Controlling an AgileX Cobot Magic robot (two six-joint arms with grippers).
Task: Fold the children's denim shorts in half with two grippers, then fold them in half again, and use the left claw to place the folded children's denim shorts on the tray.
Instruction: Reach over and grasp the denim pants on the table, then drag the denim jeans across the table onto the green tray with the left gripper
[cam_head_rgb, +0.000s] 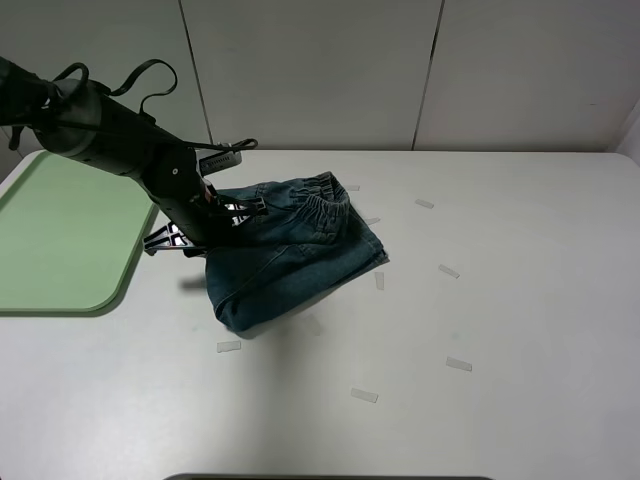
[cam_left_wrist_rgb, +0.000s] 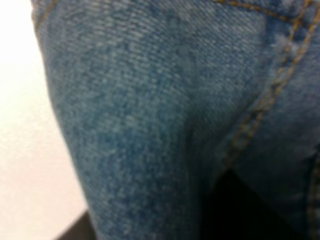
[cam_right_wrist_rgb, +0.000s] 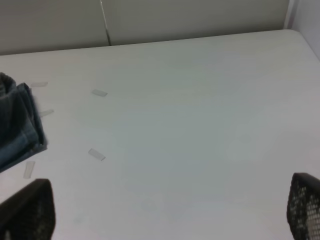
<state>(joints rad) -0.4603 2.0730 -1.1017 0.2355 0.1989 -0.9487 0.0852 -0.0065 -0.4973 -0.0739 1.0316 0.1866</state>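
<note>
Exterior high view is giving you the whole layout: the children's denim shorts (cam_head_rgb: 290, 250) are lying folded on the white worktop (cam_head_rgb: 500, 330), just beside the tray (cam_head_rgb: 60, 235) but not on it. The left claw (cam_head_rgb: 232, 208) is reaching into the left edge of the bundle and appears to be pinching the fabric, though its fingertips are buried in denim. Left wrist view is showing you blurred denim (cam_left_wrist_rgb: 160, 115) with orange stitching, and pale worktop down the left side; dark, blurred fingertips are showing at the bottom edge. Right wrist view is adding what the overhead lacks: the right claw (cam_right_wrist_rgb: 170, 210), its fingers (cam_right_wrist_rgb: 27, 210) standing wide apart over bare worktop, with the shorts' edge (cam_right_wrist_rgb: 17, 125) well off to one side. Small tape strips (cam_head_rgb: 458, 364) are dotting the worktop.
</note>
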